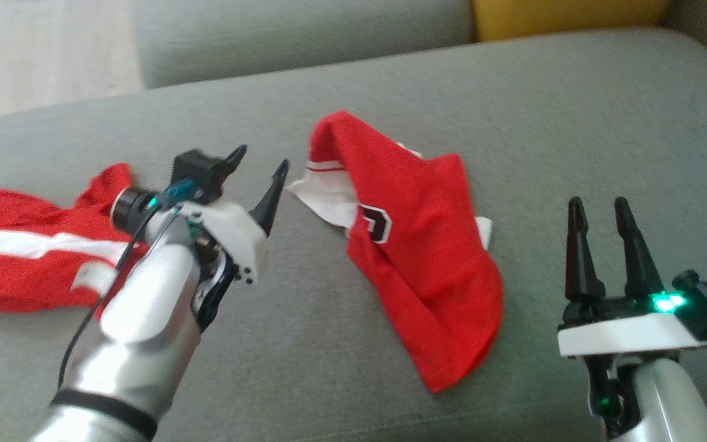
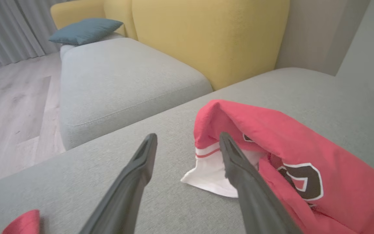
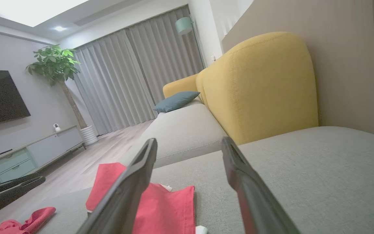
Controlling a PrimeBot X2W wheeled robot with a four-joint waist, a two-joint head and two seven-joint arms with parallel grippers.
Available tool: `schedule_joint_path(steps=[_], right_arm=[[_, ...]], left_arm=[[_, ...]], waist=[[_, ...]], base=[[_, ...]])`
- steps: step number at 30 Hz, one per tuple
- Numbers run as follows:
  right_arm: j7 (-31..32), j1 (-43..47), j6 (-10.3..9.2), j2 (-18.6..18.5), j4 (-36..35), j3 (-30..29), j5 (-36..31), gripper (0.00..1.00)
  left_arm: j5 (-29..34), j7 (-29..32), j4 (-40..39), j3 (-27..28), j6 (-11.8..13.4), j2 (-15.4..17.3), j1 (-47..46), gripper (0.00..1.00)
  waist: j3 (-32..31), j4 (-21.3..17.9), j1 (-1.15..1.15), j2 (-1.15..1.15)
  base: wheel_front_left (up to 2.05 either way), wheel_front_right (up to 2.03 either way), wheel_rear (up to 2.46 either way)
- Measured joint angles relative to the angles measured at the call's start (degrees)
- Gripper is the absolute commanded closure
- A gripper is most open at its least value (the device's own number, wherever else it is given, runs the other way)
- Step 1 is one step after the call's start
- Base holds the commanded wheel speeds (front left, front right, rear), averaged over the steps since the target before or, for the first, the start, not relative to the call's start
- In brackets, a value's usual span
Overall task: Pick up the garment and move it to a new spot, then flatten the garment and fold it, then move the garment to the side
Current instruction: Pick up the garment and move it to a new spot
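A crumpled red garment [image 1: 415,245] with white trim and a dark number lies in the middle of the grey sofa seat [image 1: 574,123]. My left gripper [image 1: 261,169] hovers just left of its white edge, open, with nothing between the fingers. In the left wrist view the garment [image 2: 304,143] lies just beyond and right of the open left gripper [image 2: 187,136]. My right gripper [image 1: 599,212] stands open and empty at the lower right, apart from the cloth. In the right wrist view that gripper [image 3: 189,140] points over the seat, with the garment [image 3: 170,208] low behind its left finger.
A second red and white garment [image 1: 22,252] lies bunched at the seat's left end. A yellow backrest [image 2: 206,39] rises behind the seat. Another grey seat [image 2: 118,74] with a blue cushion [image 2: 86,31] adjoins it, and wood floor [image 2: 8,107] lies beyond the left edge.
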Motion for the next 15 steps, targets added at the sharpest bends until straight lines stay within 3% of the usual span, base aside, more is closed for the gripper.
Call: schedule_joint_path(steps=[7,15], right_arm=[[0.0,4.2,0.0,0.0,0.6,-1.4,-1.3,0.0],[0.0,4.5,0.0,0.1,0.7,-2.2,-1.9,0.0]], left_arm=[[-3.9,-3.9,-10.7,4.8,5.8,1.2,11.3,0.0],[-1.4,-4.9,-26.0,7.7,11.8,3.2,28.3,0.0]], waist=[[-3.3,5.6,0.0,0.0],[-5.3,9.9,0.0,0.0]], base=[[0.0,0.0,0.0],[0.0,0.0,0.0]])
